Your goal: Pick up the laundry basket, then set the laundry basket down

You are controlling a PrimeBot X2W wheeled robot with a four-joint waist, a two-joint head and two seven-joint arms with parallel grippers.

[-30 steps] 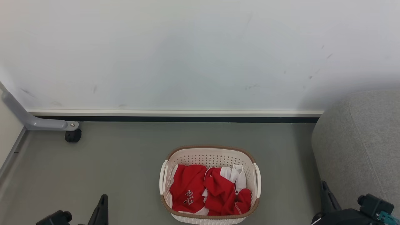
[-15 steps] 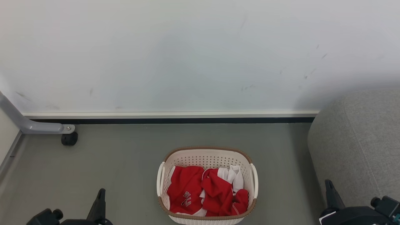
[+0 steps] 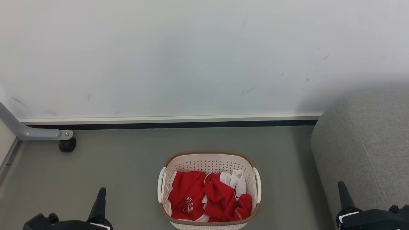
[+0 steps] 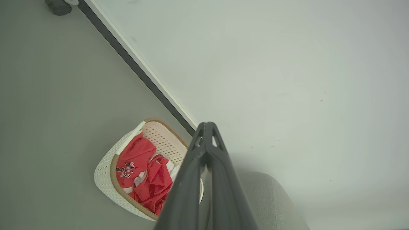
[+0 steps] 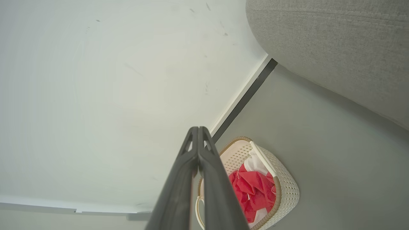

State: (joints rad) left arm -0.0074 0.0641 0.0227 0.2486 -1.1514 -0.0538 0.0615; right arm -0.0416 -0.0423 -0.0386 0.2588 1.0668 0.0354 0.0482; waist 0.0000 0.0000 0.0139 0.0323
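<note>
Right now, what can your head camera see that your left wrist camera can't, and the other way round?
Head view extras: the right gripper by the grey sofa, and the grey metal leg above the black wheel. Left wrist view extras: the left gripper seen close, its two fingers pressed shut. Shared: the laundry basket on the floor, the red clothes inside, the sofa, the wheel and the white wall.

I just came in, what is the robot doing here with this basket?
A two-armed robot faces the laundry basket, which stands on the grey floor near the wall and holds red and white clothes. The left gripper and the right gripper hang low on either side of it, jaws shut, touching nothing. The basket is not yet lifted. A grey upholstered seat is at the robot's right.
</note>
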